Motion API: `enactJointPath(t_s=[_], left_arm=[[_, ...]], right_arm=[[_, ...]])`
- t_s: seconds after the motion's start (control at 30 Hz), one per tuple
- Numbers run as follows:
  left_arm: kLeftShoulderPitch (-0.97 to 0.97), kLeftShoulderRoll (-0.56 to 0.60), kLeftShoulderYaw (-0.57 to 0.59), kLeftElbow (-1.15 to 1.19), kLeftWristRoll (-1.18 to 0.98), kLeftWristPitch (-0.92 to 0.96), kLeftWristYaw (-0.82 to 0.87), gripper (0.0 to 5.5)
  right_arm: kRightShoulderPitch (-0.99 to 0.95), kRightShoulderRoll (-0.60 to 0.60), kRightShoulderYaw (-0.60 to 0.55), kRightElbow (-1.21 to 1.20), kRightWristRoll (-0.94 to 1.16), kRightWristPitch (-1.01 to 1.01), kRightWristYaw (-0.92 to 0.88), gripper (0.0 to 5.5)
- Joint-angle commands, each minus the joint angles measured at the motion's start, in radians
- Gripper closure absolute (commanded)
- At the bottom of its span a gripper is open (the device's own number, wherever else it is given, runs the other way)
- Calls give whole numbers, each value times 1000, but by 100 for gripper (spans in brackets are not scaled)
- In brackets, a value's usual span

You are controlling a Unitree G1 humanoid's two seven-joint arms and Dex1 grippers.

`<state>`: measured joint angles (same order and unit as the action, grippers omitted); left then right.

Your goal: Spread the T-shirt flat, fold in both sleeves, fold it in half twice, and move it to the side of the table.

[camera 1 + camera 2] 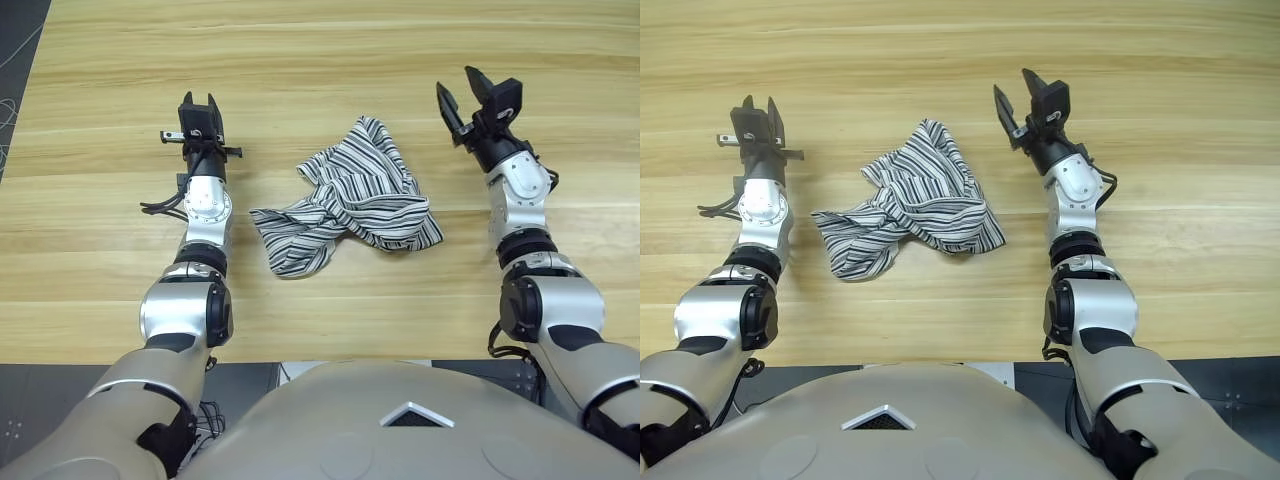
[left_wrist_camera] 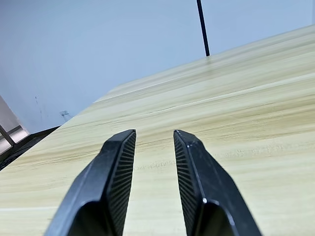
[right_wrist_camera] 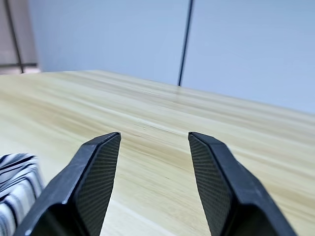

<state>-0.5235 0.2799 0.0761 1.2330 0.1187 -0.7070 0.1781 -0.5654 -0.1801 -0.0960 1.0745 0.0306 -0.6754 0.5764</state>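
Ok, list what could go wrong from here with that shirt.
The black-and-white striped fabric T-shirt lies bunched in overlapping folds, so a pinch may catch several layers.
Its sleeves cannot be told apart in the heap; the open left end effector or right end effector might grab a wrong edge.

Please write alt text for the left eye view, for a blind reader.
A crumpled striped T-shirt lies in the middle of a wooden table. The left gripper and the right gripper, both open and empty, flank it without touching.
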Motion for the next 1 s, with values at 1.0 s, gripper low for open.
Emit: enactJointPath(t_s=[1.0], left_arm=[[-45, -25, -102, -156, 141, -79, 66, 404]], right_arm=[[-69, -347, 615, -149, -749, 26, -283, 294]])
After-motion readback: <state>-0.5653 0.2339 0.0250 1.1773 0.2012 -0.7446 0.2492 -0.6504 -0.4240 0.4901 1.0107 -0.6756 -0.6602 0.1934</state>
